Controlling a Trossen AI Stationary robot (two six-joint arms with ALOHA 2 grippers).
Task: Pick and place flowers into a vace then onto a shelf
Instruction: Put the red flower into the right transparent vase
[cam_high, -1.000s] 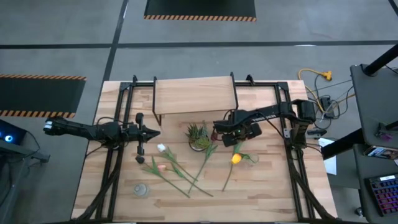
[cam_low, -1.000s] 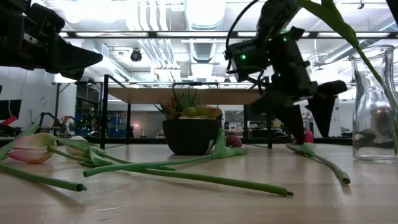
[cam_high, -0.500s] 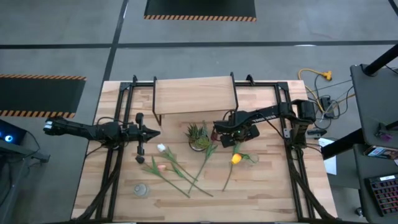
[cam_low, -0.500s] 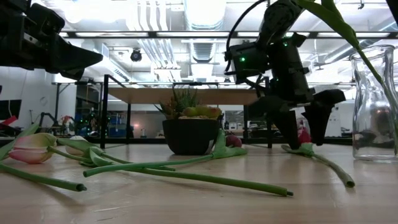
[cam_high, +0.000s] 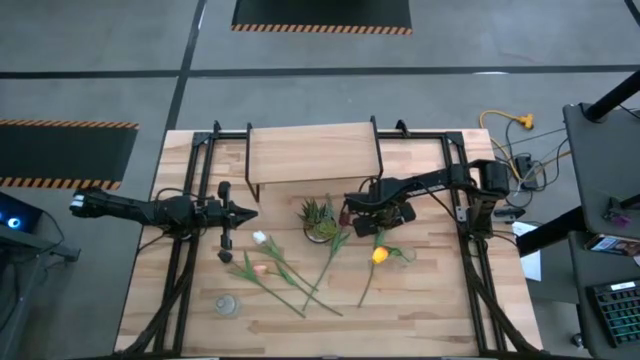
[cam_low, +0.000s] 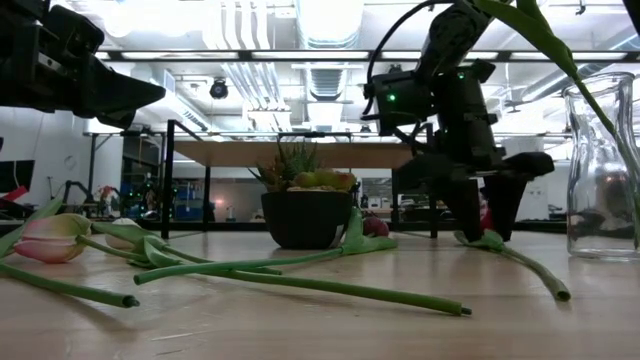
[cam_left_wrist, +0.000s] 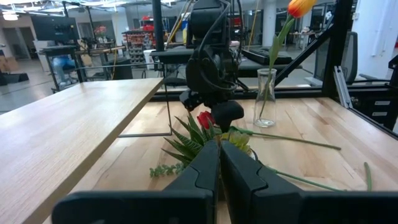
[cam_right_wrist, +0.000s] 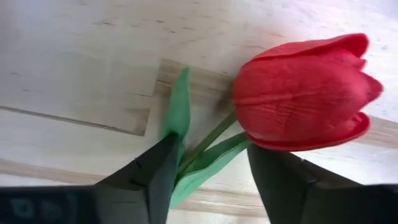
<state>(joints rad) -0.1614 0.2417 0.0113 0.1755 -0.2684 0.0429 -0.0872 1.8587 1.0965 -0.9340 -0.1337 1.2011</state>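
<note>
My right gripper is open and points down just right of the potted plant. Its fingers stand on either side of the red tulip's stem, right below the head; the tulip lies flat on the table. A clear glass vase holds one upright yellow-orange tulip near the gripper. White and pink tulips lie to the left. The shelf stands at the far edge. My left gripper is shut and hovers left of the flowers. My right gripper comes from above with a finger on each side of the red tulip's stem, just under the head. One finger's edge lies along a leaf. Whether it touches the leaf, I cannot tell. The tulip rests on the table.
A small spiky potted plant sits left of my right gripper, with a dark tulip head lying against it. Long green stems cross the near middle of the table. A small round clear thing sits near the near-left corner.
My right gripper has moved a little toward the table's left and sunk toward the tabletop, so its fingers now stand over the red tulip's head end. The left arm has kept still.
</note>
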